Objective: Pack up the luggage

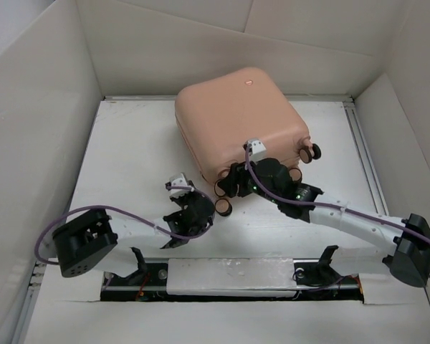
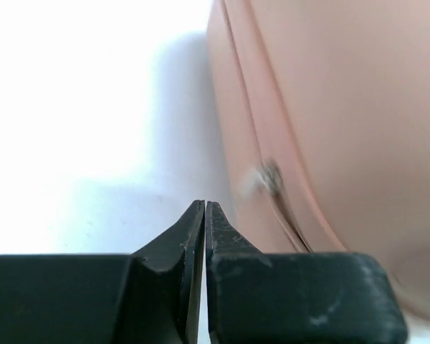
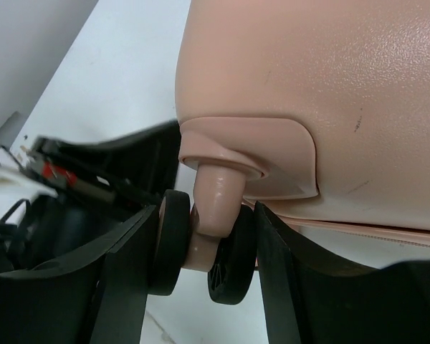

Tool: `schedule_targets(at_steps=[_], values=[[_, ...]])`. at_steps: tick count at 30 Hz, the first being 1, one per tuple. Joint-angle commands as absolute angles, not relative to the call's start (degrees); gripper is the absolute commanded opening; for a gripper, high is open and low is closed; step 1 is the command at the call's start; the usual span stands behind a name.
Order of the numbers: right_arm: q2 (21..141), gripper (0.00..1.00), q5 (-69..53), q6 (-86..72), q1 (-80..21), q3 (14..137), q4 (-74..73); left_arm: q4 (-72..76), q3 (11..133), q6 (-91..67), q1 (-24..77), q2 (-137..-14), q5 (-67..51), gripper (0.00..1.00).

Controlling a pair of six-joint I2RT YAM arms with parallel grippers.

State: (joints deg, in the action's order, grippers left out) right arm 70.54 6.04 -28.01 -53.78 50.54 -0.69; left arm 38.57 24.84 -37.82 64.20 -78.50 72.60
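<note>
Clamping my right jaws on a wheel (image 3: 173,242), seemingly to steady the suitcase (image 1: 240,118), I hold my left jaws shut, empty, beside its seam (image 2: 249,107).

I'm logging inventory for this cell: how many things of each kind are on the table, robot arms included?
Suitcase: 1
Robot arms: 2 (left arm, right arm)
Total: 3
</note>
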Motion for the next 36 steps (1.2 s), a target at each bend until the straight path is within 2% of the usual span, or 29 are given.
schedule_targets(at_steps=[1, 4, 8, 9, 13, 14, 15, 19, 20, 21, 24, 28, 29, 32, 34, 36], values=[[66.27, 0.0, -5.1, -27.77, -54.67, 49.4, 0.53, 37.89, 21.45, -42.18, 63.02, -73.22, 72.69, 0.0], [64.61, 0.0, -5.63, -27.77, -54.67, 48.87, 0.53, 37.88, 19.69, -42.8, 63.02, -67.6, 68.31, 0.0], [62.15, 0.0, -5.63, -24.63, -54.15, 48.87, -3.67, 38.76, 17.58, -40.34, 65.12, -61.27, 56.7, 0.0], [61.36, 0.0, -2.32, -24.61, -54.14, 49.48, -9.35, 38.76, 17.58, -39.56, 65.82, -58.74, 54.86, 0.0], [52.67, 0.0, 6.57, -22.5, -51.69, 48.35, -16.6, 31.56, 16.97, -44.01, 65.83, -50.05, 45.54, 0.01], [48.12, 0.0, 7.64, -22.5, -50.55, 48.34, -18.44, 30.68, 16.96, -44.03, 65.83, -48.44, 43.35, 0.07], [46.08, 0.0, 8.78, -21.89, -49.23, 47.82, -19.5, 28.67, 17.48, -44.03, 65.83, -47.21, 39.85, 0.17], [42.45, 0.0, 6.61, -18.82, -39.06, 47.2, -20.39, 23.13, 20.74, -45.44, 65.83, -44.39, 31.66, 0.33], [43.67, 0.02, 1.2, -17.94, -37.28, 47.2, -20.39, 23.12, 21.26, -45.44, 65.83, -44.38, 29.64, 0.36], [46.2, 0.2, -1.47, -16.89, -35.96, 47.2, -19.87, 23.12, 21.79, -45.44, 65.83, -44.38, 27.79, 0.38], [48.43, 0.57, -4.57, -15.38, -34.37, 47.9, -20.39, 21.89, 23.29, -44.74, 65.83, -46.22, 23.04, 0.39], [39.67, 0.73, -6.15, -15.91, -35.07, 42.29, -11.81, 24.34, 24.87, -42.98, 65.83, -50.44, 13.82, 0.44], [39.03, 0.74, -6.67, -16.69, -35.07, 41.67, -11.26, 25.3, 24.87, -42.37, 67.05, -51.75, 14.41, 0.45], [43.04, 0.75, -11.14, -16.7, -33.84, 42.28, -13.18, 26.27, 27.23, -39.83, 75.3, -58.34, 25.88, 0.47], [46.74, 0.7, -12.82, -16.08, -33.84, 42.89, -13.71, 26.28, 29.34, -39.81, 78.29, -64.47, 28.64, 0.47], [51.49, 0.61, -14.23, -16.08, -33.84, 42.89, -12.58, 26.28, 31.81, -39.81, 79.01, -67.49, 32.59, 0.47]])
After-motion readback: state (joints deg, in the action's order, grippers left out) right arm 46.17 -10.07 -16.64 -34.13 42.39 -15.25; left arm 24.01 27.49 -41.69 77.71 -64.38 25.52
